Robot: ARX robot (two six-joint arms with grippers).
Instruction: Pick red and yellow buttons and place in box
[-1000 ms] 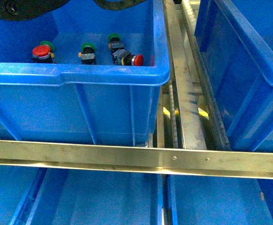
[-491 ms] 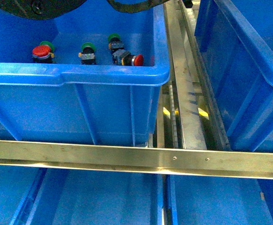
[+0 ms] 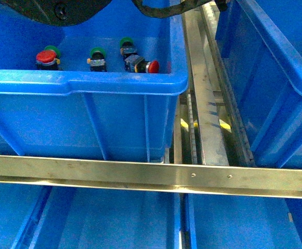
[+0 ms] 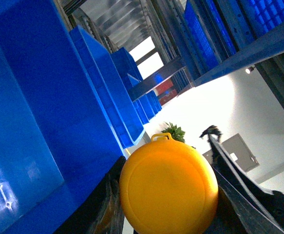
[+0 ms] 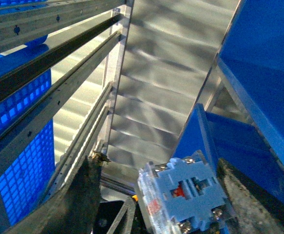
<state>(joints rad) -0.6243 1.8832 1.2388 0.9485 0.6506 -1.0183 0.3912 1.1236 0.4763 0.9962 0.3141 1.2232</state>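
Left gripper [image 4: 173, 200] gripping yellow button [image 4: 168, 187], right gripper [image 5: 173, 197] closed around second button [image 5: 183, 192] (cap hidden), upright red button [image 3: 46, 57] and toppled red button [image 3: 152, 66] near blue bin's [image 3: 88, 83] front edge

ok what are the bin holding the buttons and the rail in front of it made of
Bin: looks like moulded plastic, glossy blue, with ribbed walls and a rounded rim. Rail: metal, probably steel, silvery and reflective, with screw heads showing.

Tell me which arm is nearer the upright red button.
Left.
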